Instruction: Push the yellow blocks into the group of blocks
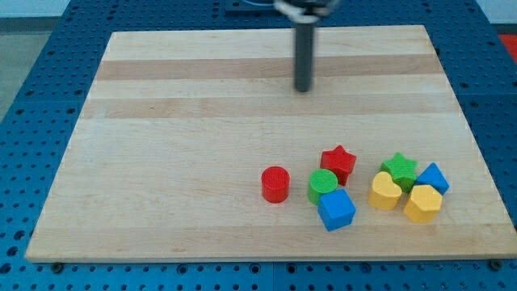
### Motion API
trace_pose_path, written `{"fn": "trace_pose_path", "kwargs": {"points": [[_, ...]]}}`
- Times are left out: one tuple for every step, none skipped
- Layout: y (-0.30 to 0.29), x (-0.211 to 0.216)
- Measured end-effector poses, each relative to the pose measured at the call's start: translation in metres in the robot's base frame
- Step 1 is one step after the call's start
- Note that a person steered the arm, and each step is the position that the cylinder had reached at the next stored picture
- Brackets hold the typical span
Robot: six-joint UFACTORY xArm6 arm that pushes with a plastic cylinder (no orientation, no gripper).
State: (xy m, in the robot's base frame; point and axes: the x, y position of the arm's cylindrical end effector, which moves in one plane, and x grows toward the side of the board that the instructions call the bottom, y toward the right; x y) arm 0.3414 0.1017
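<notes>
A yellow heart block (385,191) and a yellow hexagon block (422,203) lie at the view's lower right, touching a green star block (399,169) and a small blue block (433,178). Just left of them sit a red star block (338,163), a green cylinder (322,185) and a blue cube (336,209). A red cylinder (275,183) stands apart further left. My tip (303,89) is near the view's top centre, low over the board, well away from all the blocks and touching none.
The wooden board (161,162) lies on a blue perforated table (32,97). The yellow hexagon lies close to the board's lower right edge.
</notes>
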Motion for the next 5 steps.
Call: {"fn": "trace_pose_path", "kwargs": {"points": [[0.102, 0.026], [0.162, 0.090], [0.197, 0.149], [0.220, 0.200], [0.185, 0.247]]}}
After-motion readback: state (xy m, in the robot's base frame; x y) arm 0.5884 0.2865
